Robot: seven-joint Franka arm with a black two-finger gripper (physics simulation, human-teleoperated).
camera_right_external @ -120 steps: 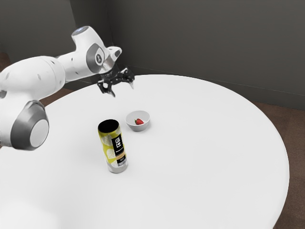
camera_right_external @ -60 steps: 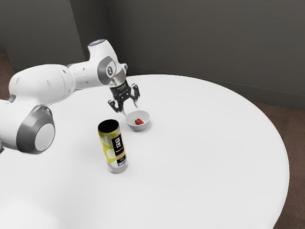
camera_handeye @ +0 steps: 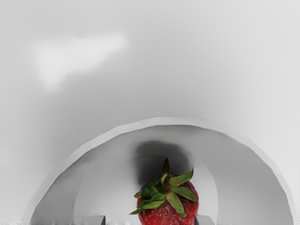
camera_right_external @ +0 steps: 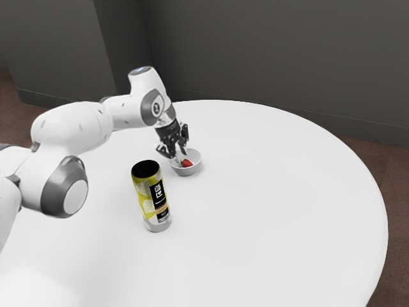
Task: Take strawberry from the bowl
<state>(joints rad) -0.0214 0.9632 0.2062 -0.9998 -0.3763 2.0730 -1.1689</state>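
The Franka arm (camera_right_external: 72,125) is reaching from the exterior view's left, its two-finger gripper (camera_right_external: 182,156) pointing downward, fingers (camera_handeye: 97,220) standing apart.

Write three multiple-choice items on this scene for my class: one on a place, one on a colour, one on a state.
1. Where is the strawberry?
A) on top of the can
B) on the floor
C) inside the bowl

2. What colour are its leaves?
A) green
B) blue
C) white

3. How are the fingers?
A) shut on the strawberry
B) open
C) shut on the can

1 C: the bowl's rim curves around it.
2 A: green leaves top the red fruit.
3 B: a gap shows between one finger and the strawberry.
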